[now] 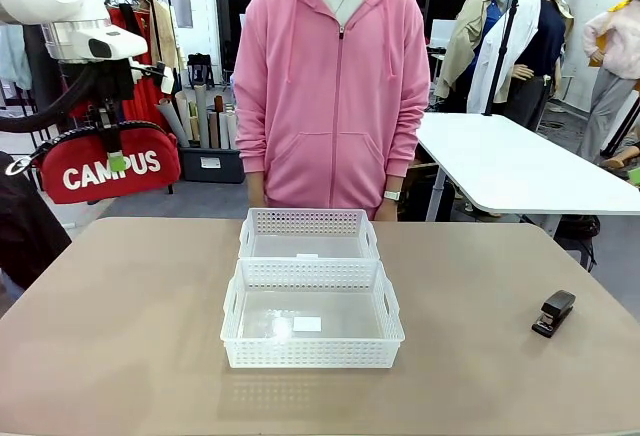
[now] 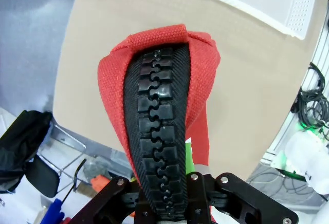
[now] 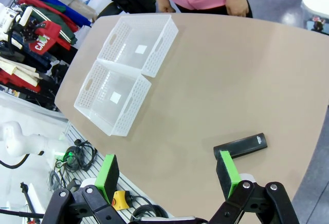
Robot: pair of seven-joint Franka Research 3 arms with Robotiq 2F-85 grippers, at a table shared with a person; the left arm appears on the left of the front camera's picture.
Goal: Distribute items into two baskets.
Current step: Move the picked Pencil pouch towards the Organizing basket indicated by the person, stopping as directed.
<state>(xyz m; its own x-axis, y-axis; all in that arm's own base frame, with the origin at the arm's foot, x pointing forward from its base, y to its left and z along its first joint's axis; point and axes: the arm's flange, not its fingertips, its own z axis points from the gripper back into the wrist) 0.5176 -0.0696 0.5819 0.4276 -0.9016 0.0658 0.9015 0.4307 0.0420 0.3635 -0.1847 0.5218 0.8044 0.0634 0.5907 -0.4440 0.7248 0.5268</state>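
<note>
My left gripper (image 1: 117, 159) is shut on the red "CAMPUS" pouch (image 1: 105, 168) and holds it high in the air past the table's left edge. In the left wrist view the pouch's black zipper (image 2: 160, 131) runs up from between the jaws of that gripper (image 2: 167, 188). Two white lattice baskets sit end to end at the table's middle, the near basket (image 1: 312, 351) and the far basket (image 1: 308, 222). The black stapler (image 1: 553, 313) lies at the right. My right gripper (image 3: 167, 175) hangs open above the table, with the stapler (image 3: 240, 146) a little beyond its right finger.
A person in a pink hoodie (image 1: 335, 86) stands at the far side, right behind the far basket. The tan table (image 1: 120, 336) is bare to the left of the baskets. A white table (image 1: 520, 161) stands farther off at the back right.
</note>
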